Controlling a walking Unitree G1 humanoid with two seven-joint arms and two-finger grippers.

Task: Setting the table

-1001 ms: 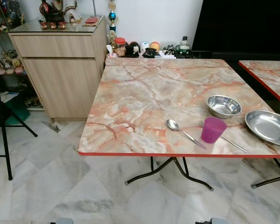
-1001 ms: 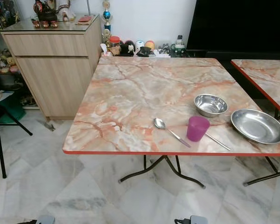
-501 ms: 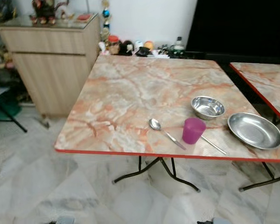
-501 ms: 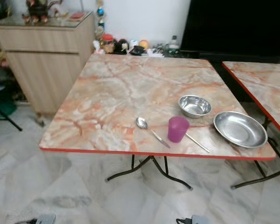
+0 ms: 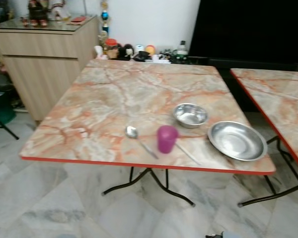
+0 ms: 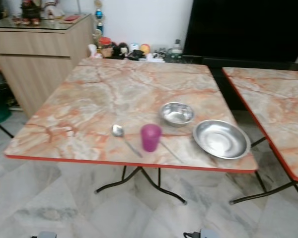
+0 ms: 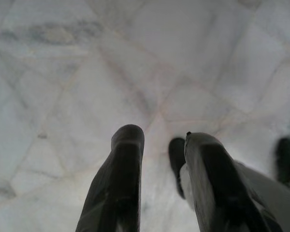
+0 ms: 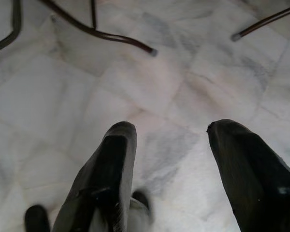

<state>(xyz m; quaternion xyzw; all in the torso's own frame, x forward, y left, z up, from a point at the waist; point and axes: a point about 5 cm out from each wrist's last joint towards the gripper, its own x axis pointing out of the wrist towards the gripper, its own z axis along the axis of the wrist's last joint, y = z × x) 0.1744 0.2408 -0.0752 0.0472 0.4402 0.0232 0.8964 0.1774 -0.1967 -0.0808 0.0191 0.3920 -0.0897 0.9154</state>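
Below the tabletop level, both arms hang over the pale veined marble floor [image 8: 150, 92]. Left end effector [image 7: 157, 140]: two black fingers a narrow gap apart, holding nothing. Right end effector [image 8: 171, 130]: fingers spread wide, empty, near the table's dark bent metal legs [image 8: 111, 36]. Tabletop [image 5: 114, 99]: glossy pink-orange marble pattern with a red edge. Near its front edge lie a steel spoon [image 5: 139, 139], a magenta plastic cup [image 5: 167, 139] standing upright just beside it, and a thin steel utensil [image 5: 187, 154] on the cup's other side, its type unclear. A small round steel bowl [image 5: 190, 115] sits behind the cup; a wide shallow steel plate [image 5: 237, 141] sits at the front right corner, near the bowl.
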